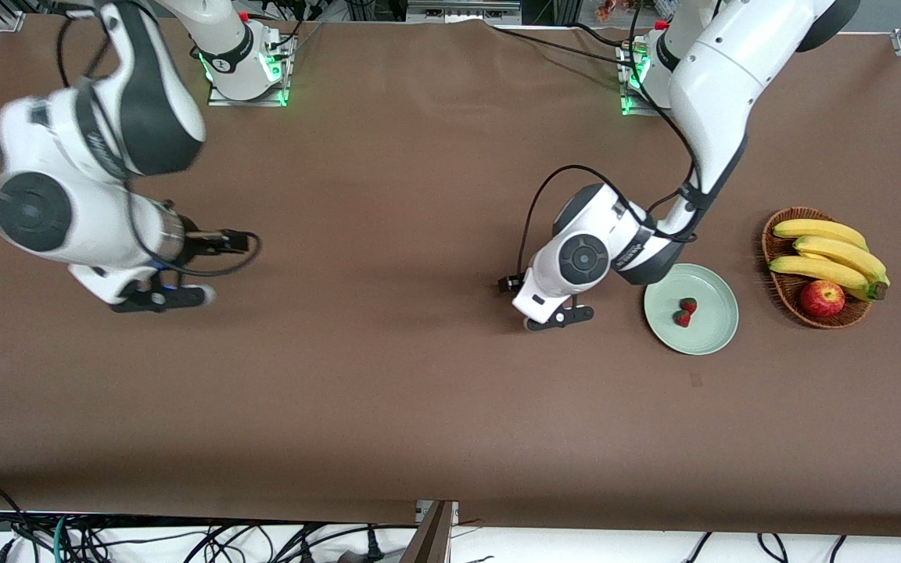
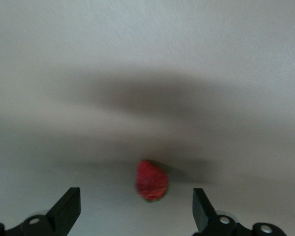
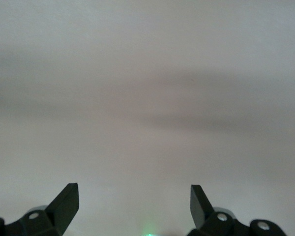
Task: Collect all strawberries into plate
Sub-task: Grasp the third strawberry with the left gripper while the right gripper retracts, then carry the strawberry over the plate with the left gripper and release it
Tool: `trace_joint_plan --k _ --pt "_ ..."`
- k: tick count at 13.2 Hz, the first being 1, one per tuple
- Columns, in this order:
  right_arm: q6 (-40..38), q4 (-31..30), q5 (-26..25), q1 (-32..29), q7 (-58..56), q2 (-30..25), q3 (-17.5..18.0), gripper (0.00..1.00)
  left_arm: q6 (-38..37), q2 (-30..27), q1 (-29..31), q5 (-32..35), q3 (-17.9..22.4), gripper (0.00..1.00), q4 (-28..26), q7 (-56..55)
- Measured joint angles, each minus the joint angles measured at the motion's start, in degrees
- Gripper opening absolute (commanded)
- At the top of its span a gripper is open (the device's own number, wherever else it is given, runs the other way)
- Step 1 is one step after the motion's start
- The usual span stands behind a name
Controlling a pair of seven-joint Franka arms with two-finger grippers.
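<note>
The pale mint-green plate (image 1: pixel 712 317) lies toward the left arm's end of the table. Two strawberries (image 1: pixel 685 311) lie on it side by side. A third strawberry (image 2: pixel 151 180) lies on the brown table; it shows only in the left wrist view, and the left hand hides it in the front view. My left gripper (image 1: pixel 561 316) (image 2: pixel 135 195) is open, low over the table beside the plate, with that strawberry just ahead of its fingertips. My right gripper (image 1: pixel 161 298) (image 3: pixel 133 191) is open and empty over bare table at the right arm's end.
An oval wicker basket (image 1: pixel 780 288) with bananas (image 1: pixel 830 254) and a red apple (image 1: pixel 822 297) stands beside the plate, closer to the table's end. The brown cloth covers the whole table.
</note>
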Motion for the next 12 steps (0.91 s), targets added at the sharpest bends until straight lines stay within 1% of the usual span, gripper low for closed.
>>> trace_joint_plan --k 2,3,5,6,7,8,9,11,12 --pt "-3.7 -0.1 -0.1 -1.3 -0.7 -3.5 -0.4 1.0 4.1 0.8 -0.7 0.0 0.1 0.98 -1.2 -1.9" --pt "-5.0 -0.2 -0.1 -1.4 -0.7 -5.1 -1.0 1.0 5.7 1.0 -0.8 0.0 0.2 0.89 -2.0 -1.9" --pt "-5.7 -0.2 -0.1 -1.6 -0.8 -8.4 -4.1 1.0 6.8 1.1 -0.8 0.7 0.4 0.63 -2.6 -1.9" --pt "-5.8 -0.3 -0.1 -1.8 -1.4 -9.9 -5.6 1.0 6.8 1.1 -0.8 1.4 0.5 0.53 -2.6 -1.9" --pt "-5.9 -0.3 -0.1 -2.1 -1.8 -11.5 -6.3 1.0 6.8 1.1 -0.8 1.6 0.5 0.43 -2.7 -1.9" --pt "-6.0 -0.3 -0.1 -2.2 -1.9 -12.9 -6.7 1.0 6.8 1.1 -0.8 1.7 0.5 0.36 -2.7 -1.9" --pt "-6.2 -0.3 -0.1 -2.2 -1.9 -14.0 -7.1 1.0 6.8 1.1 -0.8 1.7 0.5 0.33 -2.8 -1.9" --pt "-6.8 -0.3 -0.1 -2.2 -2.0 -15.1 -8.6 1.0 6.8 1.1 -0.8 1.7 0.5 0.09 -3.0 -1.9" --pt "-7.9 -0.3 -0.1 -2.2 -2.2 -15.2 -9.5 1.0 6.8 1.0 -0.8 1.7 0.5 0.05 -3.0 -1.9"
